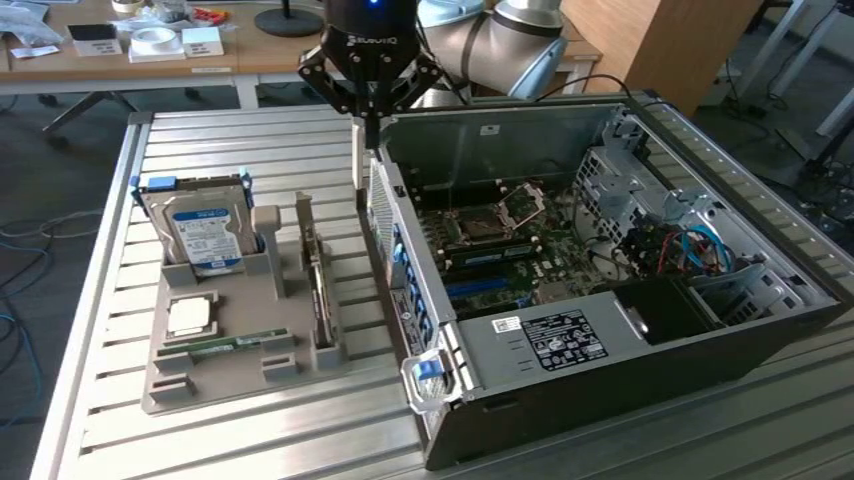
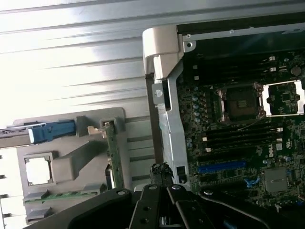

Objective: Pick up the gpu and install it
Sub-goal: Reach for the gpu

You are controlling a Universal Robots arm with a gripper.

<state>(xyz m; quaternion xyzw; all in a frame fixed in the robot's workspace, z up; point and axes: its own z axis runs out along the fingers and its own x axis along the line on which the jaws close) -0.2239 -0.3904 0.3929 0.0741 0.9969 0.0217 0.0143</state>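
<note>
- Slatted aluminium worktop carries the lot.
- Open black desktop computer case lies on its side, motherboard facing up.
- Grey plastic parts tray sits at the exterior view's left of the case.
- Black claw hovers over the case's tray-side wall, shut on nothing.
- Thin rectangular gpu stands edge-on in a slot of the tray.

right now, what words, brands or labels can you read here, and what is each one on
"ROBOTIQ": faint, on the body of the tool.
"DELL": white logo turned sideways, on the board.
Blue-white label on the drive: too small to read.
Black label on the power supply: too small to read.
White sticker on the case: too small to read.
</note>
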